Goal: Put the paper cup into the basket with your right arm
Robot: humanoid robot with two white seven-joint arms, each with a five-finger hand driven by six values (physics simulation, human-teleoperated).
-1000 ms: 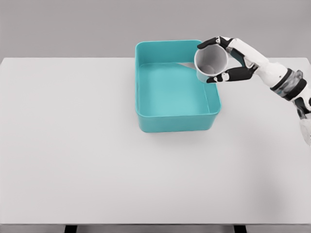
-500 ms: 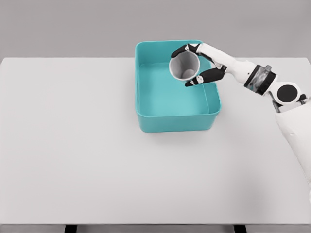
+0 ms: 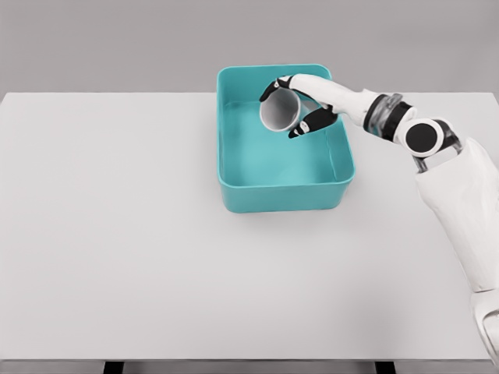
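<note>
The white cylindrical paper cup (image 3: 279,112) hangs tipped on its side above the inside of the teal rectangular plastic basket (image 3: 234,160), over the basket's far half and a little right of its middle, with its open mouth turned toward the lower left so the grey interior shows. The right robot hand (image 3: 302,105) grips it: the black-tipped fingers (image 3: 270,87) curl over the cup's upper side while the thumb presses from below, near the cup's right edge. The cup appears clear of the basket floor, though whether it brushes the far wall cannot be told. The white right arm reaches in from the right edge of the picture, passing over the basket's right rim. The basket stands on the pale grey desk (image 3: 117,257), close to the desk's far edge and slightly right of its middle.
</note>
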